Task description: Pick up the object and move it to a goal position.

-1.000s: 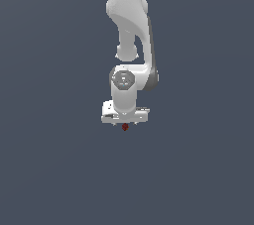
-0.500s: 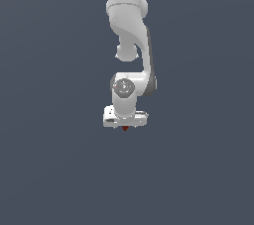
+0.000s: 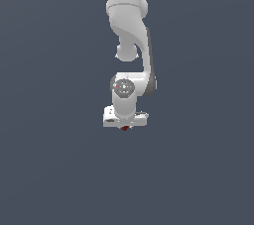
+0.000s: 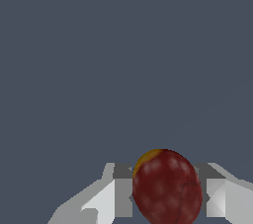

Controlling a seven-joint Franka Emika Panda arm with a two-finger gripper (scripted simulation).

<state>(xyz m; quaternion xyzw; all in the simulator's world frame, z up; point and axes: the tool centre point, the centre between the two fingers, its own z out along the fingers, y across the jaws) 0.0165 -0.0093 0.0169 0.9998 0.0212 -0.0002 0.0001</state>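
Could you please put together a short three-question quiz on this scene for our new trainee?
1. True or false: the dark red object sits between the gripper jaws.
2. Multiple choice: in the wrist view, the small patch at one edge of the object is (A) blue, (B) yellow-orange, (C) white.
3. Fill in: in the exterior view, the object shows as a tiny red spot just below the white ____.

Key
1. True: the wrist view shows a finger close on either side of it.
2. B.
3. Gripper.
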